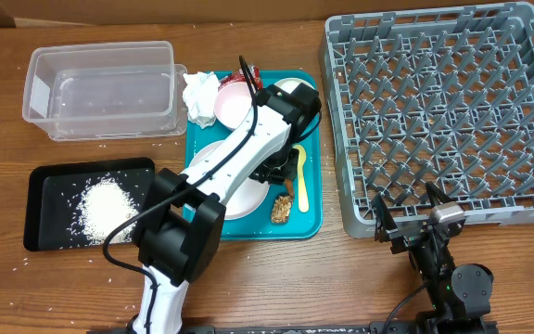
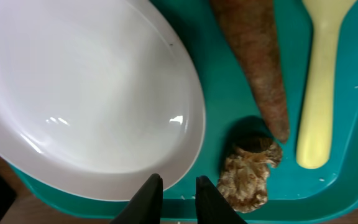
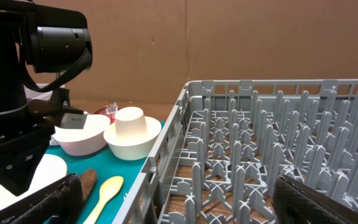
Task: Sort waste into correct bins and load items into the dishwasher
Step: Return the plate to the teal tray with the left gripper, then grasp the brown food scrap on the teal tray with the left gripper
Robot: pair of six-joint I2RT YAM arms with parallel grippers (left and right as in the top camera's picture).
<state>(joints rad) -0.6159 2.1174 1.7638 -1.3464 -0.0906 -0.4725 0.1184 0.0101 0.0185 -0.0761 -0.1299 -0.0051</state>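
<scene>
Eyes on the teal tray, because everything sits around it. The left arm reaches across it, and the left gripper hangs low over the tray's middle. Its jaws are parted only a sliver, nothing between them, right above the rim of the big white plate. Just beside the plate on the tray lies a crumpled brown scrap, with the tip of a brown stick scrap right against it. Next comes the yellow spoon along the tray's right side. At the tray's far end sit two white bowls, a small cup in one of them. The crumpled napkin is at the far-left corner, a red wrapper peeking out behind. Left of the tray, the black tray holds a heap of rice, and the clear tub stands beyond it. Right of the tray is the grey rack, and the right gripper sits at its near edge, jaws spread wide, holding nothing.
</scene>
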